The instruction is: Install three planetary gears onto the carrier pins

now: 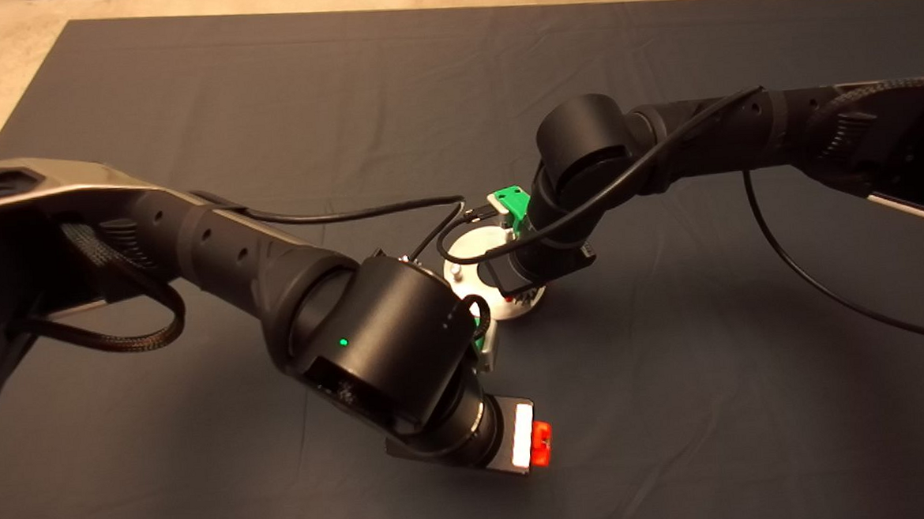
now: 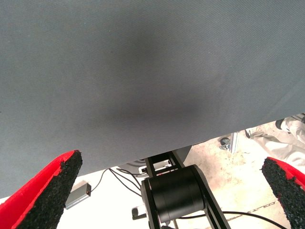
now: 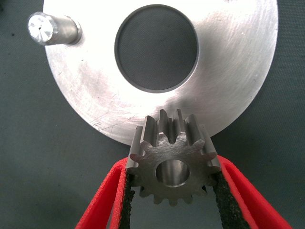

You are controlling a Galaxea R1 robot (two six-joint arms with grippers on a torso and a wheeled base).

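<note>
The flat round silver disc (image 3: pixel 95 95) with a central hole lies on the dark mat, partly hidden under my right wrist in the head view (image 1: pixel 469 247). One carrier pin (image 3: pixel 50 28) stands upright near its rim; the other pins are out of view. My right gripper (image 3: pixel 174 167) is shut on one planetary gear (image 3: pixel 174 162), a small silver toothed gear with a centre bore, held at the disc's near rim. I cannot tell whether a pin is in its bore. The other gears are out of view. My left gripper (image 1: pixel 541 443) is open and empty over bare mat, nearer the front than the disc.
The left arm's elbow (image 1: pixel 379 343) sits close beside the disc. Cables (image 1: pixel 396 209) loop over the mat near the disc. Past the mat's edge the left wrist view shows the robot's base (image 2: pixel 174 195) and floor.
</note>
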